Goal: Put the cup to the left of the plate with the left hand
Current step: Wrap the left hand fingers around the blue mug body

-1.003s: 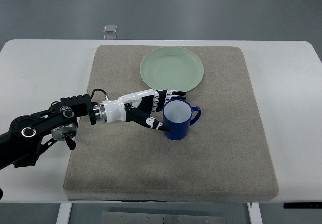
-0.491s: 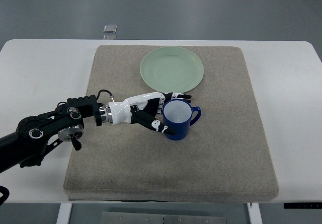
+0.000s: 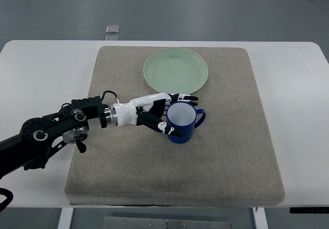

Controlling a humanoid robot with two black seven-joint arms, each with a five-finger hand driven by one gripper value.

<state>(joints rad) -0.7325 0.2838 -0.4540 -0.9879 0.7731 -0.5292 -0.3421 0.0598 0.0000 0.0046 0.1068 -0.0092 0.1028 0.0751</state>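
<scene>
The left hand (image 3: 157,111), white with black joints, is reaching in from the left edge on a long black arm (image 3: 49,134), and it is lying low over the square grey-beige felt mat (image 3: 226,152) that is covering the middle of the white table (image 3: 36,69). Its fingers (image 3: 181,97) are spread apart around the left side of the dark blue ceramic cup (image 3: 182,123) with the white inside: the upper fingers are passing along the far rim of the cup, and the thumb (image 3: 163,128) is pressing at the near left wall. The cup is sitting between them, so the hand is closing on it, though how firm the grip is I cannot tell from this steep view.

The cup is standing upright on the mat, and its mouth is facing up. Its handle (image 3: 201,117) is pointing away from the fingers, to the right. The bottom of the cup is looking to be in contact with the mat, but I cannot say this for certain.

The round pale green plate (image 3: 176,70) is lying beyond the fingertips, near the far edge of the mat. Its near rim is just beside the upper fingers. The cup is nearer than the plate and a little to its right side, not to the left of it.

A small grey object (image 3: 112,30) is lying on the floor past the far edge of the table.
</scene>
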